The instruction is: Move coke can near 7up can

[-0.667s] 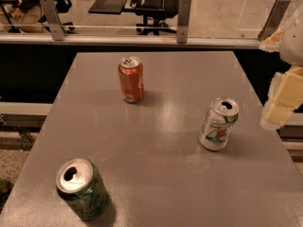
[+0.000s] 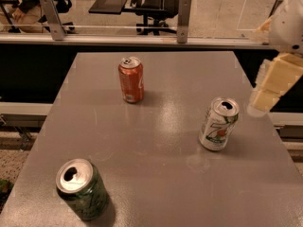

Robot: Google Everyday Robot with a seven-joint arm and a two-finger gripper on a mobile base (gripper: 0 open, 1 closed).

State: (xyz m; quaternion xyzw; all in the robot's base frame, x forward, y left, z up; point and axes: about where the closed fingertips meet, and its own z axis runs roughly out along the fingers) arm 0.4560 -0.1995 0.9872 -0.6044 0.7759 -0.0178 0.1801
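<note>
Three cans are sitting on the bench (image 2: 156, 164) right now. The coke can (image 2: 131, 80) is standing upright toward the far side, left of centre, well apart from the 7up can (image 2: 218, 124), which is sitting near the right edge and looking a bit tilted from this angle. The claw (image 2: 267, 96) is hanging off the right side, just beside the 7up can. Honestly, I can tell it's released, not clenched. I'm guessing it's out there because the reach isn't started yet.

Room-wise I'm liking this. Bare surface is running between the two cans, and the dark green can (image 2: 81, 189) is sitting near the front left corner, out of the lane. With that right edge so close, I'm planning on the 7up's left side.
</note>
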